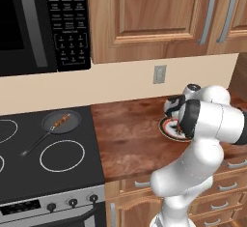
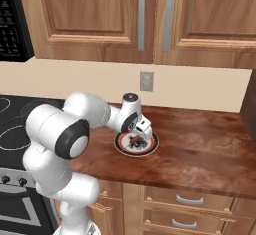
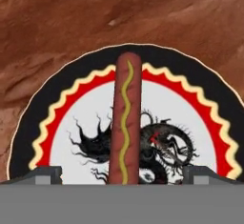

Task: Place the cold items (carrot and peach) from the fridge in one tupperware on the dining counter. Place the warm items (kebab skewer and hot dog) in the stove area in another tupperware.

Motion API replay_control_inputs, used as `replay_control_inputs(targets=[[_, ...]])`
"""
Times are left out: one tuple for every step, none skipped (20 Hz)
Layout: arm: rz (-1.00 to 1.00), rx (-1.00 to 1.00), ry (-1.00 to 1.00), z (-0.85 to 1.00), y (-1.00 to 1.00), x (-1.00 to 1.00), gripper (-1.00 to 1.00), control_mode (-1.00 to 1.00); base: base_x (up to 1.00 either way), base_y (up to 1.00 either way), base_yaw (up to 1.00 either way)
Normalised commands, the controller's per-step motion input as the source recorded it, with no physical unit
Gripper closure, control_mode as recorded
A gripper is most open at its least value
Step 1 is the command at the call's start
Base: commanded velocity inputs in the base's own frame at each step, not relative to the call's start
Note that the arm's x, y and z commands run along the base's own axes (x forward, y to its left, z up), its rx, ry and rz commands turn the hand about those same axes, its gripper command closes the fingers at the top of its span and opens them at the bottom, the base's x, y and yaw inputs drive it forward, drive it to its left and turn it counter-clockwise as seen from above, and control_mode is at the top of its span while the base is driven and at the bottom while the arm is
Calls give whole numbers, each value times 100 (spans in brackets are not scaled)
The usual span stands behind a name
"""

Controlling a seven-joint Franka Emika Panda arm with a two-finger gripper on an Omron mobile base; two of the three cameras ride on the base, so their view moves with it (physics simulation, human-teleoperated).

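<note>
Hand view: the hot dog (image 3: 125, 123), with a yellow squiggle of mustard, lies in the middle of a round plate (image 3: 200, 82) that has a black rim, a red wavy ring and a black dragon picture. The end effector (image 3: 122, 174) is right above it, its two tips spread wide apart, one on each side of the hot dog. The plate sits on the brown wooden surface (image 2: 200, 144). The kebab skewer (image 1: 61, 121) lies in a pan (image 1: 50, 127) on the stove (image 1: 48, 158).
</note>
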Motion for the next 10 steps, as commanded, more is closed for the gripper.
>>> replay_control_inputs(targets=[[0, 0, 3, -4, 0, 51, -100, -100, 0, 0, 0], [0, 0, 5, -13, -3, 46, -100, -100, 0, 0, 0], [0, 0, 5, -21, -18, 44, -100, -100, 0, 0, 0], [0, 0, 7, -31, -19, 42, -100, -100, 0, 0, 0], [0, 0, 10, -39, -25, 39, -100, -100, 0, 0, 0], [0, 0, 11, -43, -26, 36, -100, -100, 0, 0, 0], [0, 0, 11, -51, -25, 21, -100, -100, 0, 0, 0], [0, 0, 9, -51, -25, 17, -100, -100, 0, 0, 0], [0, 0, 7, -47, -17, 18, -100, -100, 0, 0, 0], [0, 0, 8, -46, -10, 23, -100, -100, 0, 0, 0]])
